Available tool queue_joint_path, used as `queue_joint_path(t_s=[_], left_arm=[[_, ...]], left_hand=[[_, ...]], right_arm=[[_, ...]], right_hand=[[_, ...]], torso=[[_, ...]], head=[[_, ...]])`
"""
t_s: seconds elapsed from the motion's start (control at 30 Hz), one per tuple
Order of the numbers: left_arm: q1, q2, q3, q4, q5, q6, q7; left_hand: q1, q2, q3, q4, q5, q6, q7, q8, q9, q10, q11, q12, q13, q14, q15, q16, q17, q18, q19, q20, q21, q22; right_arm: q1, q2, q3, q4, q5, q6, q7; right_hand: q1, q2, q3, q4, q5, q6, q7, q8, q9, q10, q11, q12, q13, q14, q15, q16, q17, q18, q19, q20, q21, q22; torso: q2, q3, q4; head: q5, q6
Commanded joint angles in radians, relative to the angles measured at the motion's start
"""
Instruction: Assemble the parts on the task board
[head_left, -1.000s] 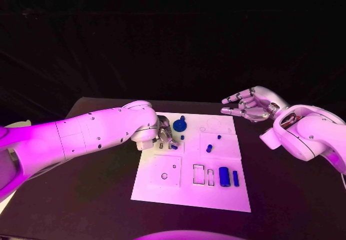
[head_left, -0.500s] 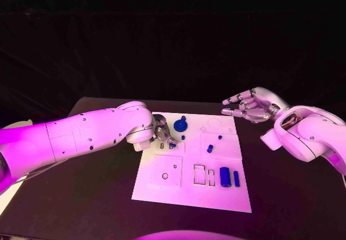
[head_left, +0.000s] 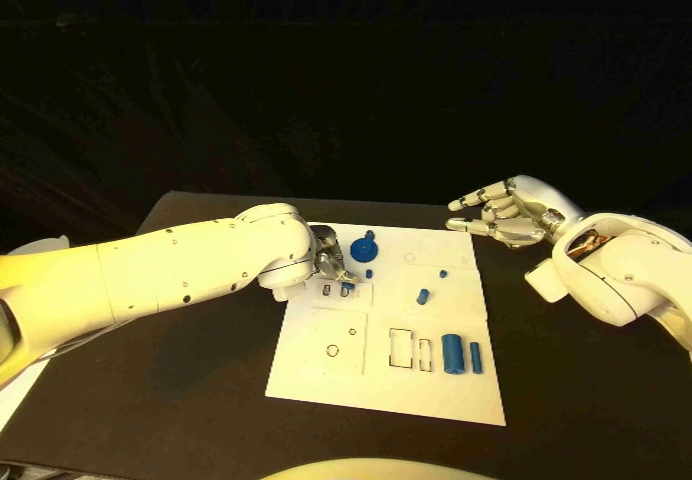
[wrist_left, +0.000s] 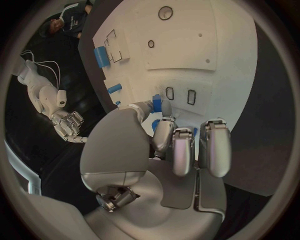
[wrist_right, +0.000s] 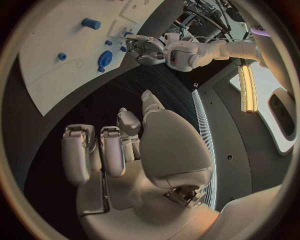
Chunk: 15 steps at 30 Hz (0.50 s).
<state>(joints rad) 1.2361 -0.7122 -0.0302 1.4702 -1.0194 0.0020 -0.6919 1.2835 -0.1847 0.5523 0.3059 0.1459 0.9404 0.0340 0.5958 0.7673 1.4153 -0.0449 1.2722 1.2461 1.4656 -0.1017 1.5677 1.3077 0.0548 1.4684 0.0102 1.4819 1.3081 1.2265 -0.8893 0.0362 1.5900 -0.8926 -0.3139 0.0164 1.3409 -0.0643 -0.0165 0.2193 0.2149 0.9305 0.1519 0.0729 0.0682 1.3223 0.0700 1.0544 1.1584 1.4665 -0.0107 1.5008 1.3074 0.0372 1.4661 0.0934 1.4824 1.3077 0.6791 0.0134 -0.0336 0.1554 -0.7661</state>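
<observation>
Head view: several blue parts (head_left: 451, 352) on the task board (head_left: 378, 375); left hand (head_left: 332, 262) pinches one, right hand (head_left: 503, 213) curled, holding nothing; no legible writing.

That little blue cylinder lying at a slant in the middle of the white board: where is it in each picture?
Head view: the small blue cylinder lies mid-board, to the right of the left hand.
Left wrist view: it lies on the board beyond that hand's fingertips.
Right wrist view: it lies on the board, apart from the left hand.
Shared landmark: the task board.

Robot lab: black-draped table (head_left: 173, 380)
</observation>
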Motion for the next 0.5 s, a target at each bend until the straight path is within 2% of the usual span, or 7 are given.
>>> queue_joint_path(t_s=[0.03, 0.3, 0.5], left_arm=[[-0.002, 0.006, 0.000, 0.003, -0.068, -0.011, -0.024], [-0.004, 0.009, 0.000, -0.003, -0.110, 0.014, -0.039], [-0.004, 0.008, 0.000, -0.003, -0.130, 0.050, -0.045]], left_hand=[[-0.009, 0.000, 0.176, -0.170, 0.006, 0.008, -0.009, 0.006, 0.002, 0.005, -0.002, 0.003, -0.001, 0.105, 0.002, 0.003, 0.263, -0.019, 0.031, 0.002, 0.004, 0.114], [-0.010, 0.000, 0.178, -0.172, 0.006, 0.008, -0.009, 0.006, 0.002, 0.004, -0.001, 0.001, -0.003, 0.105, 0.002, 0.003, 0.263, -0.019, 0.030, 0.002, 0.003, 0.112], [-0.011, -0.002, 0.184, -0.178, 0.006, 0.008, -0.009, 0.006, 0.003, 0.004, -0.001, 0.002, -0.002, 0.105, 0.002, 0.003, 0.263, -0.020, 0.031, 0.002, 0.004, 0.115]], right_arm=[[-0.001, 0.002, 0.000, -0.001, -0.004, 0.014, 0.002], [-0.003, 0.003, 0.000, -0.002, -0.004, 0.015, 0.003], [-0.004, 0.005, 0.000, -0.001, -0.004, 0.017, 0.003]], right_hand=[[0.000, 0.008, -0.006, -0.001, 0.005, 0.006, 0.002, 0.002, 0.001, -0.004, -0.006, -0.006, -0.001, 0.076, -0.001, -0.005, 0.144, 0.002, 0.017, 0.000, -0.006, 0.091], [0.000, 0.008, -0.006, -0.001, 0.005, 0.006, 0.002, 0.002, 0.001, -0.004, -0.006, -0.006, -0.001, 0.076, -0.001, -0.005, 0.144, 0.002, 0.017, 0.000, -0.006, 0.091], [0.000, 0.008, -0.006, -0.001, 0.005, 0.006, 0.002, 0.002, 0.001, -0.004, -0.006, -0.006, -0.001, 0.076, -0.001, -0.005, 0.144, 0.002, 0.017, 0.000, -0.006, 0.091]], torso=[[0.001, -0.0010, -0.0015], [0.000, 0.0003, -0.0006], [0.000, -0.0001, -0.0008]], head=[[0.003, -0.002], [0.005, -0.006], [0.007, -0.009]])
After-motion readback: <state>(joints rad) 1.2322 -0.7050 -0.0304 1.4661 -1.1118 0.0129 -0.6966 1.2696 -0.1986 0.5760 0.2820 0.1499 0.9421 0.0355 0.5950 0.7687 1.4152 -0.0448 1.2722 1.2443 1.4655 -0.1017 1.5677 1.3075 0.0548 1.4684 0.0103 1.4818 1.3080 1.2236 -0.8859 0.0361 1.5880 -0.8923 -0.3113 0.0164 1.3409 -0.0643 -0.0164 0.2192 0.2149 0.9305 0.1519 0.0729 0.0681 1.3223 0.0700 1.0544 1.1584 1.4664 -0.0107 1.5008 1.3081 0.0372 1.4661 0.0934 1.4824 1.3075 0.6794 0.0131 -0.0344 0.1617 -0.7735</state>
